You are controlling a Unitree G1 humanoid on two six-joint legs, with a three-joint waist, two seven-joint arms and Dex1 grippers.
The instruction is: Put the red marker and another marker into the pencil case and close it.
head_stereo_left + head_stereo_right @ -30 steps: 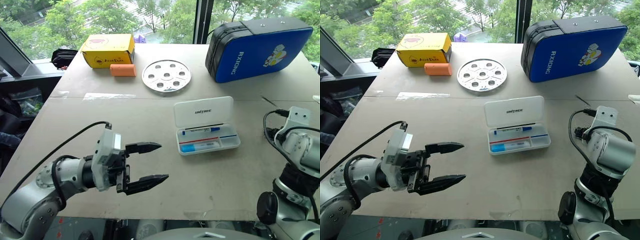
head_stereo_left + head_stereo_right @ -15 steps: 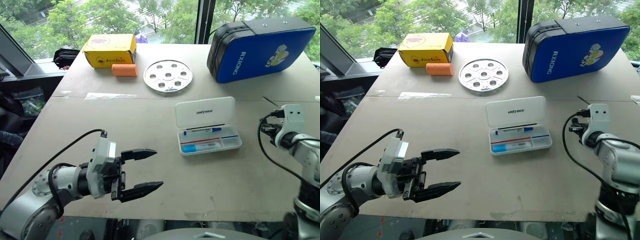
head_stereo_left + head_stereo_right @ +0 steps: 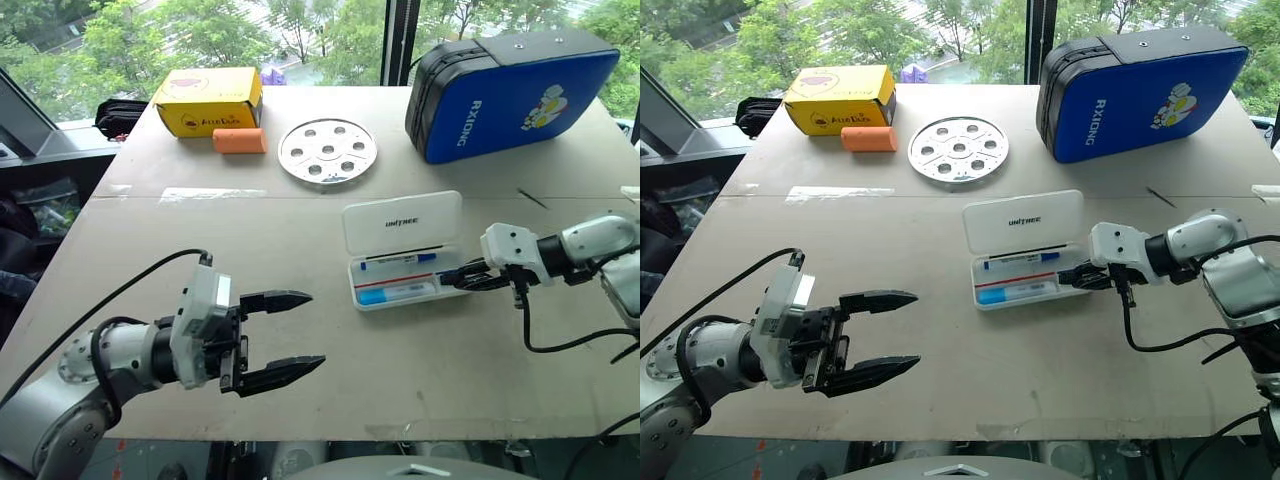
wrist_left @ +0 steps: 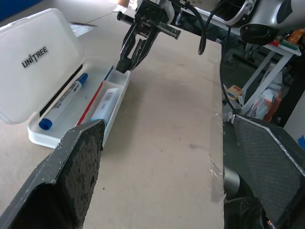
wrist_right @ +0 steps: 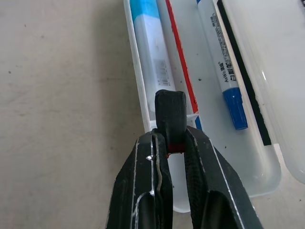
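The left end effector (image 3: pixel 285 345) hangs with fingers apart over the near worktop (image 3: pixel 300 240). Farther out, the right end effector (image 3: pixel 462 278) has swung in, clamped on the red marker (image 5: pixel 170 114), tip over the open pencil case (image 3: pixel 404 255), ready for release.

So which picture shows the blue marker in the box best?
The right wrist view: the blue marker lies close, its printed label and cap clear. The left wrist view shows it smaller; the head views show it tiny inside the pencil case.
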